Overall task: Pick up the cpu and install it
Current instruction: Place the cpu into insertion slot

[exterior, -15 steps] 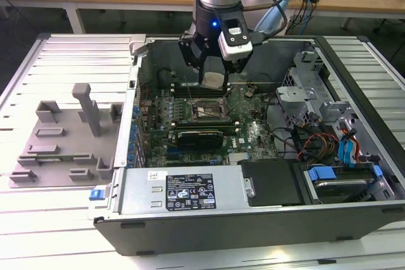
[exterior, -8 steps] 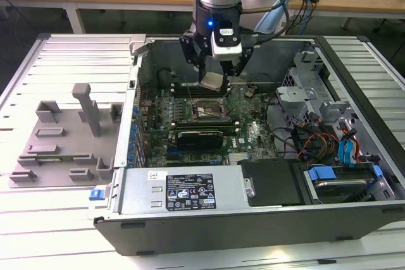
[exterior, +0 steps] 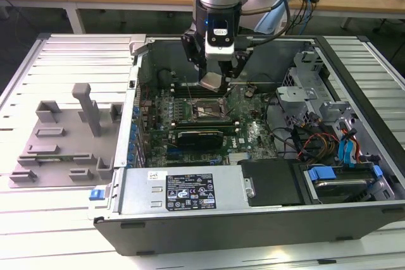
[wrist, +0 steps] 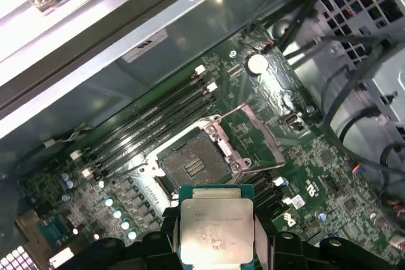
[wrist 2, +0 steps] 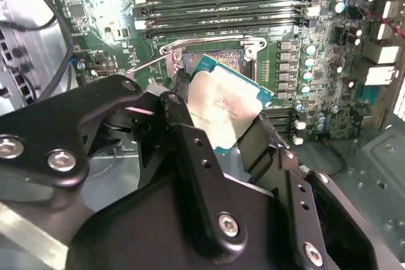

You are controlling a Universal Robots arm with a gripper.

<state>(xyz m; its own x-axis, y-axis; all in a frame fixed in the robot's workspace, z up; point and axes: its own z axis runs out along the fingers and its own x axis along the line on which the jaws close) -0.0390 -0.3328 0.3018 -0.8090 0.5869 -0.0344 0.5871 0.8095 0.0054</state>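
Though already lifted and carried over the machine, not yet seated.

In the exterior view, hangs above the open computer case [exterior: 190, 219] on the slatted counter [exterior: 63, 55], clamping the cpu [exterior: 212, 81] between jaws closed on its edges. Holds it slightly tilted, over but apart from the open socket [exterior: 204, 110] near the middle of the motherboard [exterior: 253, 132]. Stands well apart from the grey fixture [exterior: 63, 137] lying on the counter outside the case wall, at the exterior view's left.

In the second wrist view, shows the cpu [wrist 2: 224, 109] pinched at two opposite edges, silvery top toward the camera, in front of the socket [wrist 2: 221, 60] and near the rows of memory slots [wrist 2: 221, 11].

In the first wrist view, finds the cpu [wrist: 216, 229] flat between the black fingers [wrist: 161, 248], just short of the socket [wrist: 190, 165], with retaining frame [wrist: 253, 132] swung open and contact field uncovered.

Judged from this: pickup done, approach largely done; seating in the socket and closing the frame left undone.
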